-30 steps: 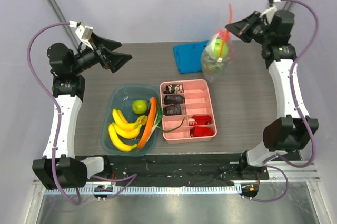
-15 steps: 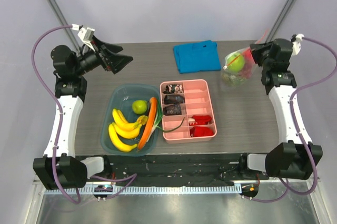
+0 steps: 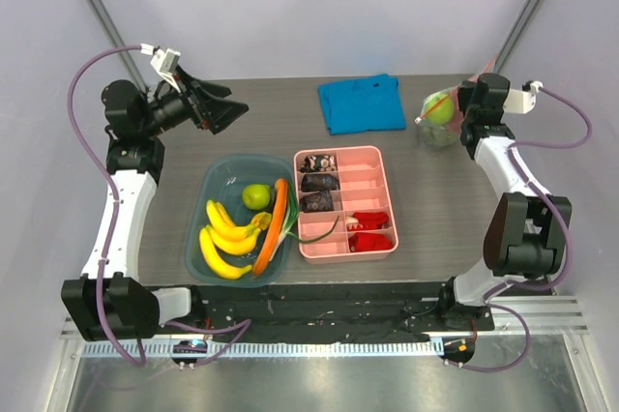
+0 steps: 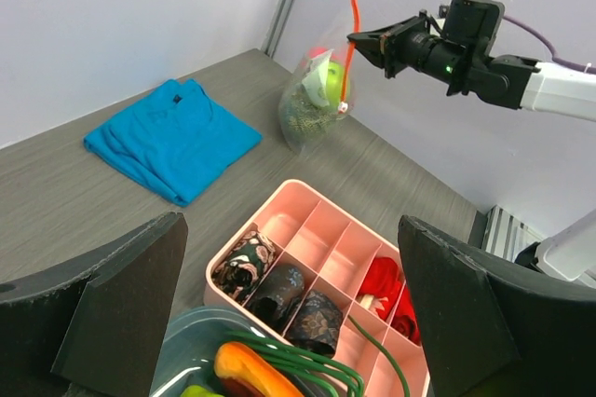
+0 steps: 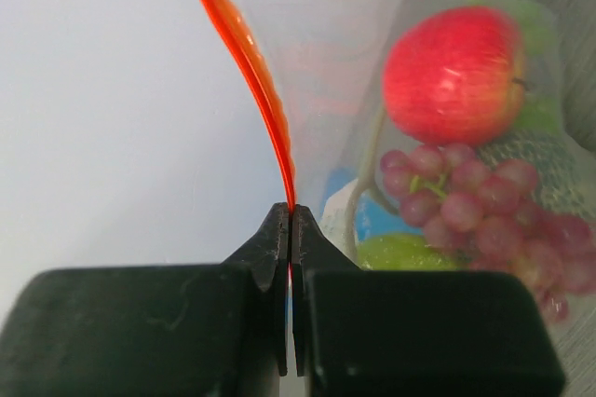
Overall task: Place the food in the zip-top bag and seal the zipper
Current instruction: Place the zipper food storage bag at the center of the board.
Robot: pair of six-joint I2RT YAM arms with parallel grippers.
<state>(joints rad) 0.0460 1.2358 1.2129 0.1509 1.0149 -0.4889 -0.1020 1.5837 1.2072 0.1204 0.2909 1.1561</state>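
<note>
From above, my right gripper (image 3: 466,101) had carried the zip-top bag (image 3: 440,128) from the blue cloth (image 3: 361,103) to the table's (image 3: 435,209) right edge; my left gripper (image 3: 230,103) hung open. Left wrist: zipper (image 4: 353,29) standing upright. Right wrist: fingers (image 5: 268,240) pinched on the zipper, apple (image 5: 454,74) and grapes (image 5: 466,197) inside; I judged only setting the bag down remained.

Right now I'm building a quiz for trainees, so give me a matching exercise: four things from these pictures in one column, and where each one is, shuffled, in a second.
Things
1. bananas
2. red fruit
3. blue cloth
4. zipper strip

Places
A. inside the clear bag
B. pinched between the right fingers
C. in the teal bowl
D. flat on the table

Pairs: 1-C, 2-A, 3-D, 4-B
</note>
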